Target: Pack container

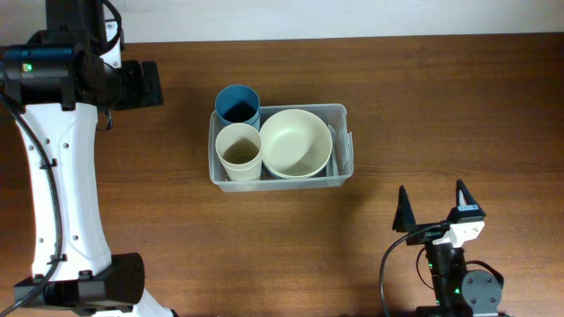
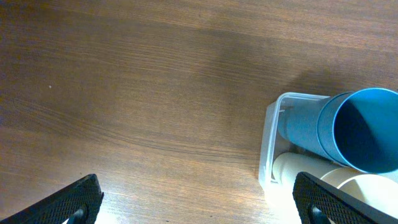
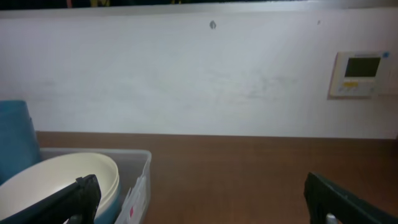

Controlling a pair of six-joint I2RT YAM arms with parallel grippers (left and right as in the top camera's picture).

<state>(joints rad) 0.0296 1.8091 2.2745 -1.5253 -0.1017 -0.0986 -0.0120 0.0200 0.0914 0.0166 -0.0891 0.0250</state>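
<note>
clear plastic container (image 1: 282, 182) lies between left hand (image 2: 196, 186) and right hand (image 1: 432, 204), touching neither; both spread empty.

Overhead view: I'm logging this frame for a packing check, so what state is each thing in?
container: open on top, holding two cups and a bowl.
blue cup: in the container, mouth up, empty.
cream cup: in the container, mouth up, empty.
cream bowl: in the container, right way up, empty.
left gripper: open, holding nothing.
right gripper: open, holding nothing.
</note>
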